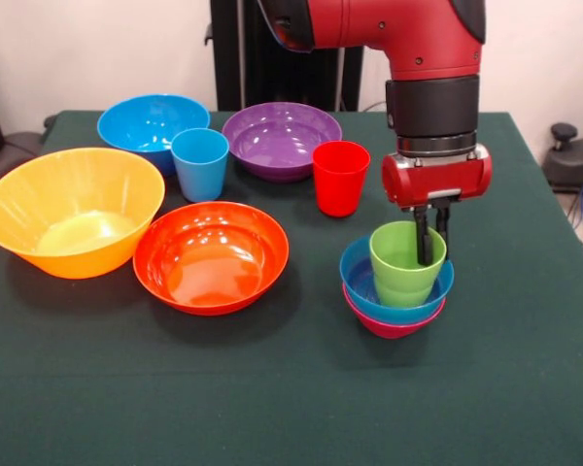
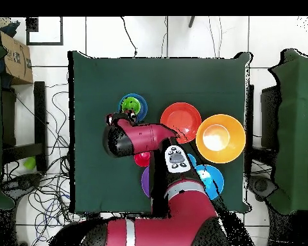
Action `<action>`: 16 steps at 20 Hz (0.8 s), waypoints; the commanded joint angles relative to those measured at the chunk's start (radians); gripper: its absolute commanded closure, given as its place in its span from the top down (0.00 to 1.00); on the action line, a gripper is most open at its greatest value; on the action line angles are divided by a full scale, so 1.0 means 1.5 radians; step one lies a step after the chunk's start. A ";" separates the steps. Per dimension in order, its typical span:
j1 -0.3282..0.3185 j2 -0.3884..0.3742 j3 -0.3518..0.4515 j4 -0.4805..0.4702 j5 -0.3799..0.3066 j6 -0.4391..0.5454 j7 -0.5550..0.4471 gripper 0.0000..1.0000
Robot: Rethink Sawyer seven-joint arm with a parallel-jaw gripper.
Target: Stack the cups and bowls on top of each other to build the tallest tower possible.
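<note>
On the green-clothed table (image 1: 525, 388) the yellow-orange bowl (image 1: 73, 211) is the largest piece, standing open side up at one end, apart from the pile. Just beside it sits the red-orange bowl (image 1: 211, 256). Behind these stand the large blue bowl (image 1: 148, 123) and the purple bowl (image 1: 281, 140), with the light blue cup (image 1: 200, 163) in front of the blue bowl and the red cup (image 1: 340, 177) next to the purple one.

The tower (image 1: 396, 287) so far is three pieces: a small magenta bowl (image 1: 394, 324) at the bottom, a small blue bowl (image 1: 364, 282) nested in it, and the green cup (image 1: 400, 267) upright inside that.

All of this ware looks like thin, stiff, glossy plastic: probably light, slippery and easy to tip. A rim pinch, one finger inside the wall and one outside, seems the surest hold, especially on the wide bowls.

The claw (image 1: 430, 243) hangs down at a tilt over the green cup, its dark fingers close together at the cup's rim on one side. They seem to straddle the wall, but I cannot tell whether they are pinching it or have let go.
</note>
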 commanded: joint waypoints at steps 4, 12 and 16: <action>0.042 0.078 0.034 0.016 -0.024 -0.021 0.080 0.00; 0.060 0.077 0.007 0.011 -0.015 -0.017 0.081 1.00; 0.081 0.073 -0.020 -0.001 -0.014 0.026 0.062 1.00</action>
